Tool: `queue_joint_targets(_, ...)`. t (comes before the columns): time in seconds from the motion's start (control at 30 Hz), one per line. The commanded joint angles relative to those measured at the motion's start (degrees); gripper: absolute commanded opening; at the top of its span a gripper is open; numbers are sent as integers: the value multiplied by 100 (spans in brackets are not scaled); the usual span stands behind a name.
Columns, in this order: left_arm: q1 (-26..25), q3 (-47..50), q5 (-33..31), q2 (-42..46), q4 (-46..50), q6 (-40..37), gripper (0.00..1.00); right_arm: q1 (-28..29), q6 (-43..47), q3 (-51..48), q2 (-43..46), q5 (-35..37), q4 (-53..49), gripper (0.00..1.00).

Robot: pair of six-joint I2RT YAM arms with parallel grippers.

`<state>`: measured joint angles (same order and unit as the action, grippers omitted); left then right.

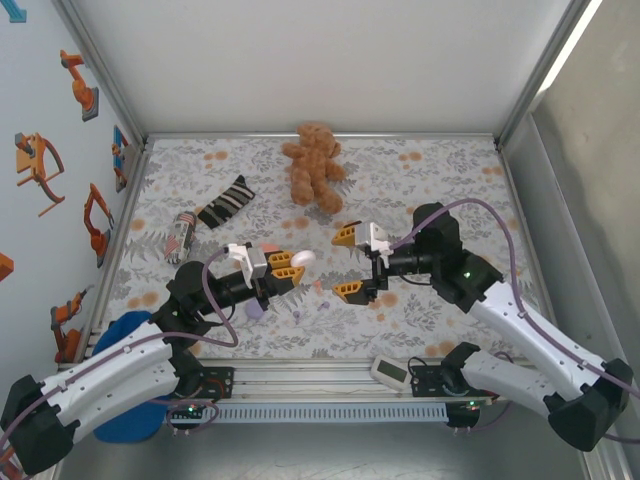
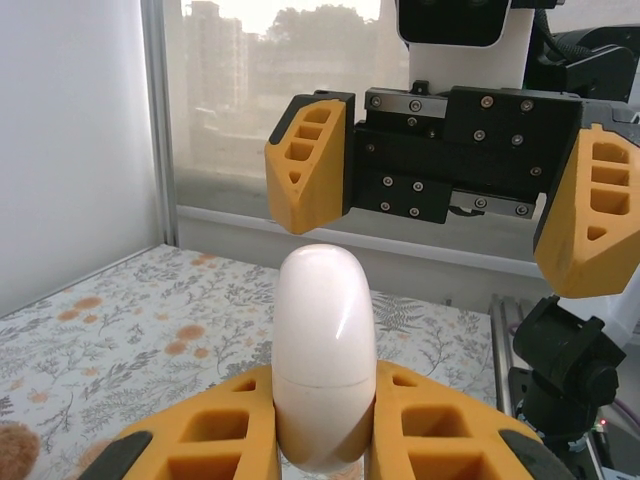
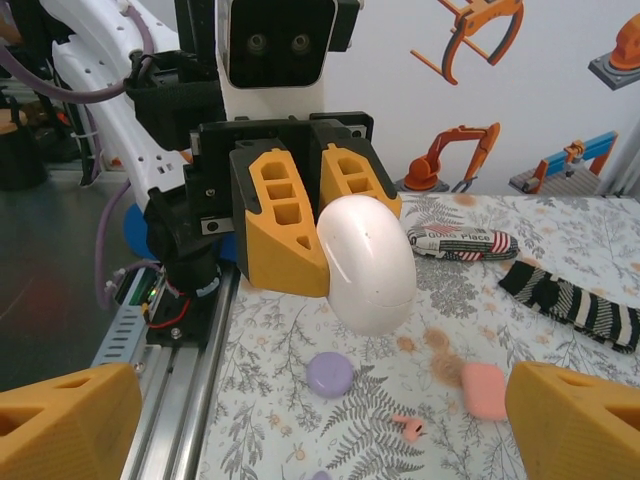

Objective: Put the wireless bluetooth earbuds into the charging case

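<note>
Closest to the left wrist camera, the left gripper (image 2: 325, 405) is clamping the white charging case (image 2: 325, 330) between its two orange fingers (image 2: 200, 440). The grip is tight on the lower half, so the case is standing upright in the lower middle of that frame, raised clear of the mat. I am reading this hold as a presentation. The free upper half is pointing toward the right gripper (image 1: 350, 263), which is facing it from near, with its jaws spread wide and nothing between them. I think that arm is waiting there to work on the lid, because the case is looking closed: a thin seam is running around it and no opening is showing. The shell is looking smooth, glossy and egg-shaped, so I am expecting it to slip easily in a pinch.

Of the wireless bluetooth earbuds (image 3: 410, 428) I am making out one tiny salmon-pink bud, not in the case yet. It is lying on the flowered mat (image 3: 290, 330) at the lower middle of the right wrist frame, below the raised case. Near it a lilac round piece (image 3: 330, 373) and a pink rounded piece (image 3: 485, 390) are lying; I cannot tell what they are. A striped sock (image 3: 570, 300) is resting at the right edge.
</note>
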<state>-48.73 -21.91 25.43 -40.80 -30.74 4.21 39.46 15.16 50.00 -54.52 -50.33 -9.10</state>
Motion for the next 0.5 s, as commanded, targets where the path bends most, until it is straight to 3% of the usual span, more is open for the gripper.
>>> queue_joint_targets(0.0, -4, -34, 187, 12, -130, -79, 0, -1, 154, 251, -73, -245, 236, 91)
queue_joint_targets(0.47, -5, -121, 331, -174, -182, -68, 0, 61, 3, 576, -662, -579, 538, 81)
